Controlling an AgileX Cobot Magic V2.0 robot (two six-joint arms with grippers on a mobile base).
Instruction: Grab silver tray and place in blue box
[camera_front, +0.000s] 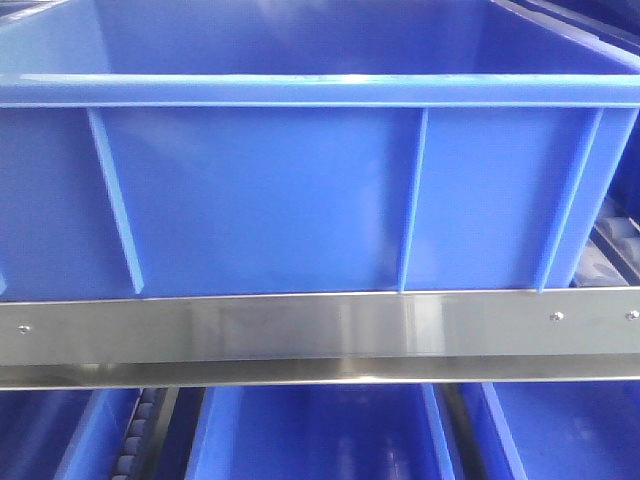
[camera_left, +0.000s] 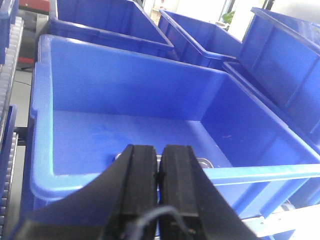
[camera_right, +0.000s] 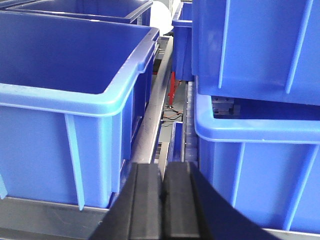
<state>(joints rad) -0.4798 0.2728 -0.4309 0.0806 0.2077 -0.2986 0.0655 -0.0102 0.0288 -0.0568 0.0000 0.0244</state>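
Observation:
The blue box (camera_front: 260, 200) fills the front view, showing its ribbed outer wall and thick rim. The left wrist view looks down into the blue box (camera_left: 125, 90). My left gripper (camera_left: 158, 147) hangs shut over its near rim. Behind the fingertips, a thin strip of shiny metal with rounded corners lies on the box floor against the near wall. It looks like the silver tray (camera_left: 205, 162), mostly hidden. Nothing shows between the fingers. My right gripper (camera_right: 162, 167) is shut and empty, low in front of the gap beside a blue crate (camera_right: 60, 145).
A steel shelf rail (camera_front: 320, 330) runs under the box, with more blue crates (camera_front: 320, 430) on the level below. Further crates stand behind (camera_left: 105, 25) and stacked to the right (camera_right: 255, 50). Grey roller tracks (camera_left: 11, 55) run along the left side.

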